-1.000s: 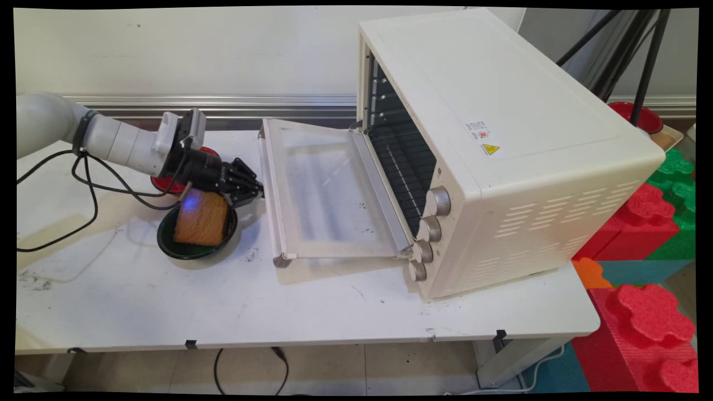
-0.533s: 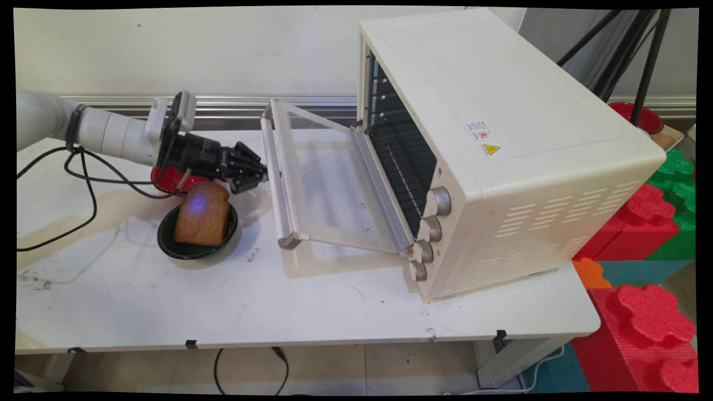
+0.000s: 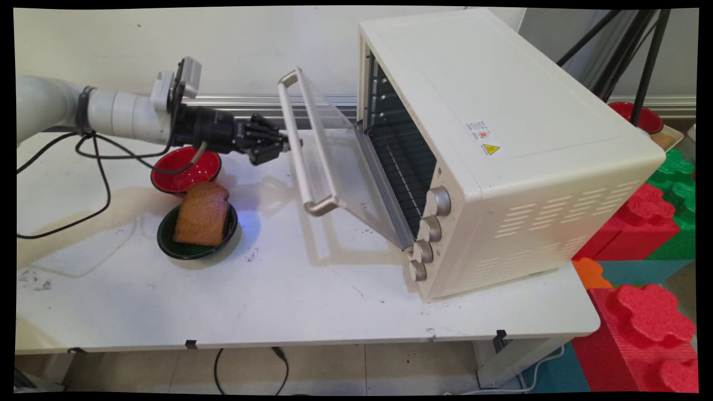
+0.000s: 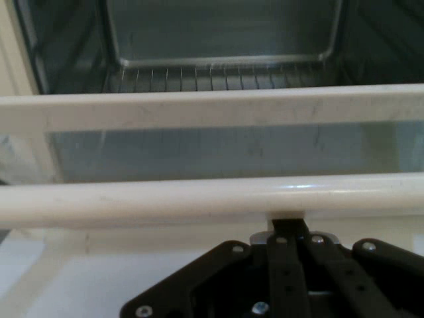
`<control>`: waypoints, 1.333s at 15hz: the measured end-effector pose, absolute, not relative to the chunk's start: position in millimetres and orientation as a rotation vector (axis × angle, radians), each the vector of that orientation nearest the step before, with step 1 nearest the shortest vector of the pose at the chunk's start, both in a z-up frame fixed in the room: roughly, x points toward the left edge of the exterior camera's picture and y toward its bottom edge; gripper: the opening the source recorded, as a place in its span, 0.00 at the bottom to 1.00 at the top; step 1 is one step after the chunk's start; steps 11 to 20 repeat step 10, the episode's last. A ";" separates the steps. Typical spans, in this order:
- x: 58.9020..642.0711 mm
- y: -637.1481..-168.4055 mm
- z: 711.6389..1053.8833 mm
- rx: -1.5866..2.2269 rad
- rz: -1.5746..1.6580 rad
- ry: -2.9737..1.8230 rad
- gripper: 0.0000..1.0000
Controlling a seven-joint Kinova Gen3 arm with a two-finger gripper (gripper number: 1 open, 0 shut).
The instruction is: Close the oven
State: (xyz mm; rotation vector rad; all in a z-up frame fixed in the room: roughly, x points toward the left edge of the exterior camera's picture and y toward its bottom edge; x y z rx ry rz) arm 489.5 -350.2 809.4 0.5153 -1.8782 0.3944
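Observation:
My gripper (image 3: 281,146) is shut, with nothing between its fingers, and its tips press against the outer side of the door handle (image 3: 303,145) of the cream toaster oven (image 3: 501,139). The glass door (image 3: 340,167) stands half raised and tilts toward the oven mouth. In the hand view the gripper (image 4: 288,225) touches the pale handle bar (image 4: 199,195) from below. Above it are the door's top frame (image 4: 199,106) and the wire rack (image 4: 218,76) inside. A slice of brown bread (image 3: 201,214) leans in a dark green bowl (image 3: 167,239) below the hand, and a red bowl (image 3: 186,167) sits behind it.
Black cables (image 3: 100,184) hang from the arm over the table's left side. Red and green foam blocks (image 3: 646,323) stand off the table's right end. Black tripod legs (image 3: 646,55) and another red bowl (image 3: 640,117) are behind the oven.
The door has swung up from lying flat to about half shut. My gripper has risen and moved right with the handle, uncovering the bread and the red bowl.

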 end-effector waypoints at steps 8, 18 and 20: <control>439.0 -378.0 827.8 0.510 0.362 -1.793 0.00; 429.9 -381.8 830.6 0.505 0.356 -1.785 0.00; 429.9 -381.8 830.6 0.505 0.356 -1.785 0.00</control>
